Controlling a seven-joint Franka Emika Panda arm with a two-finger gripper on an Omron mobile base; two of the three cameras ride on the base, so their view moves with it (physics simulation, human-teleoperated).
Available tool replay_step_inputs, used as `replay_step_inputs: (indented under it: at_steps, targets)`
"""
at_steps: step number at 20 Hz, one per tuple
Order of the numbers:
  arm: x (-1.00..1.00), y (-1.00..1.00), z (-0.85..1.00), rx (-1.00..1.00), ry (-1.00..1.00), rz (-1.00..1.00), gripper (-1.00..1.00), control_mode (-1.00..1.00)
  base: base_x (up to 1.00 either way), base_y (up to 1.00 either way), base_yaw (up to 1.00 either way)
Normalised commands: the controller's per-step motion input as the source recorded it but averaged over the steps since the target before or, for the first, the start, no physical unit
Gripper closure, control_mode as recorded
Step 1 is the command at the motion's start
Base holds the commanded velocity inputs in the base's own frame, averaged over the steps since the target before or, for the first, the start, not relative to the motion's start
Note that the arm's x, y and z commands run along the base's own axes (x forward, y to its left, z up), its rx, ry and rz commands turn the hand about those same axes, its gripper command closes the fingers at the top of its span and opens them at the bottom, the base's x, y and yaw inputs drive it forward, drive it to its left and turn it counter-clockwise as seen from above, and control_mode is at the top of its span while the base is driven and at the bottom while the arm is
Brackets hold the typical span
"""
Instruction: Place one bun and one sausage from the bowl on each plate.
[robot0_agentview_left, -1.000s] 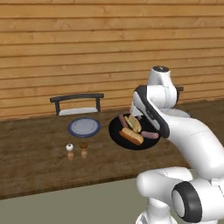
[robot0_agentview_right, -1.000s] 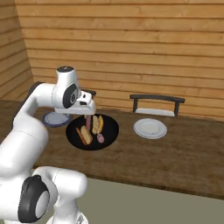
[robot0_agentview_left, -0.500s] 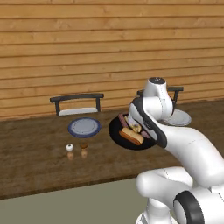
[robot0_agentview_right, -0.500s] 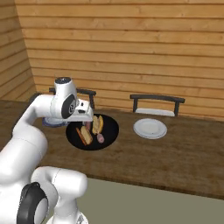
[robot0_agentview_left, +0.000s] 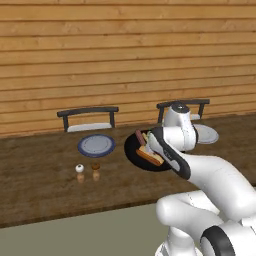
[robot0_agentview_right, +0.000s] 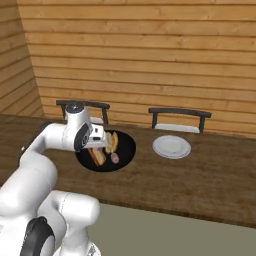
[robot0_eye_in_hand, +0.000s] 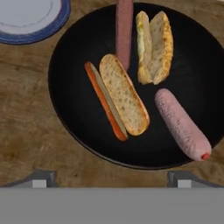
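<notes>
While the two-finger gripper (robot0_eye_in_hand: 112, 177) hovers over the large round black bowl (robot0_eye_in_hand: 74, 105), its jaws stand wide apart, gripping nothing. Two buns and three sausages lie inside.

You have a dark wooden table (robot0_agentview_left: 40, 185) running across the middle of both base views, its grain also showing around the edges of the hand view. Behind it stands a wall of horizontal wooden planks (robot0_agentview_left: 100, 55) filling the upper half of each base view. Two dark-framed chairs with pale seats are pushed in at the table's far side: one (robot0_agentview_left: 88, 118) left of centre in the left base view, the other (robot0_agentview_right: 179, 120) right of centre in the right base view. On the table, lower left in the left base view, you see a white-topped shaker (robot0_agentview_left: 80, 170) just beside a brown-topped shaker (robot0_agentview_left: 95, 170), both upright. A grey-green floor (robot0_agentview_right: 165, 235) lies along the bottom.
</notes>
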Motion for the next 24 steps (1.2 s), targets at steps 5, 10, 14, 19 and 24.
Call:
replay_step_inputs:
  at_steps: [5,10,14,19,24]
  targets:
    - [0.19,0.0,-0.24,-0.01,-0.02,0.0,-1.0,-1.0,0.0,0.0,0.0]
    - [0.39,0.0,-0.16,0.0,-0.01,0.0,-1.0,-1.0,0.0,0.0,0.0]
    - [0.26,0.0,-0.21,0.0,0.0,0.0,-1.0,-1.0,0.0,0.0,0.0]
    - [0.14,0.0,-0.23,0.0,0.0,0.0,-1.0,-1.0,0.0,0.0,0.0]
    - [0.03,0.0,-0.34,0.0,0.02,0.0,-1.0,-1.0,0.0,0.0,0.0]
